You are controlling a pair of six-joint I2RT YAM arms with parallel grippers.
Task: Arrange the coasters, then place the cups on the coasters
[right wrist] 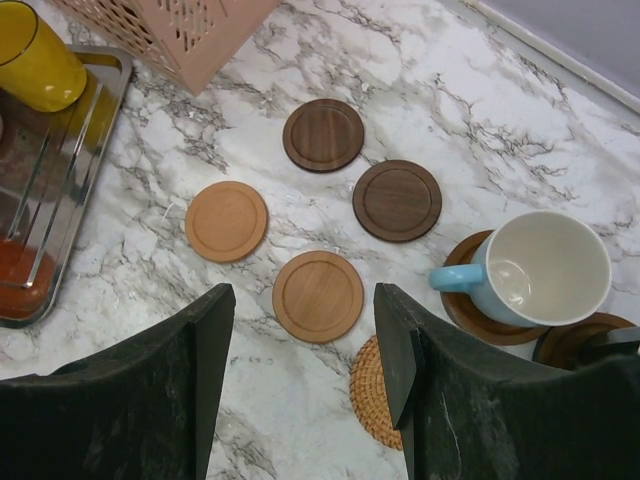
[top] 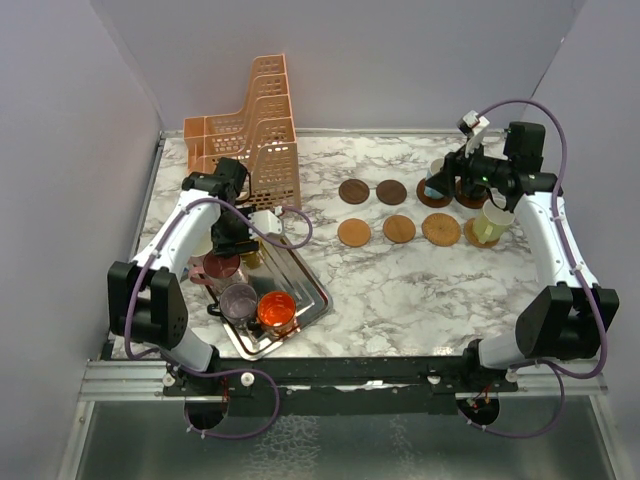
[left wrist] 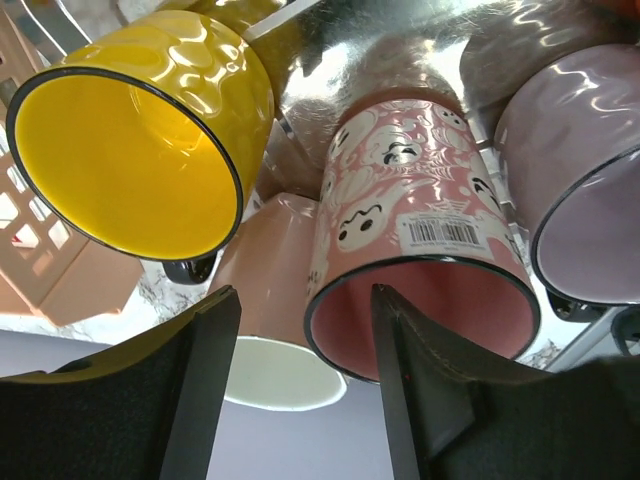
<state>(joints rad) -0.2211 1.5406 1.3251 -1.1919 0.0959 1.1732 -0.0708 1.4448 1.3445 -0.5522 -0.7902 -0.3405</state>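
— Left hand [left wrist: 300,300] fills the view. How does it stand?
— Fingers spread, straddling one rim edge of the pink ghost-print cup [left wrist: 420,250], on the silver tray [top: 300,268] with a yellow cup [left wrist: 150,150] and a lilac cup [left wrist: 580,150].
— Right hand [right wrist: 305,300]?
— Spread, empty, above the marble table [right wrist: 480,120]. A light blue cup [right wrist: 540,270] sits on a dark coaster [right wrist: 465,312]; bare wooden coasters [right wrist: 226,221] lie beside it. Lavender walls [top: 400,60] enclose everything.

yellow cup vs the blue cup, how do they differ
The yellow cup stands on the silver tray beside a pink cup; the blue cup sits alone on a dark coaster. The yellow cup is yellow inside with a dark rim; the blue cup is white inside. Both are empty.
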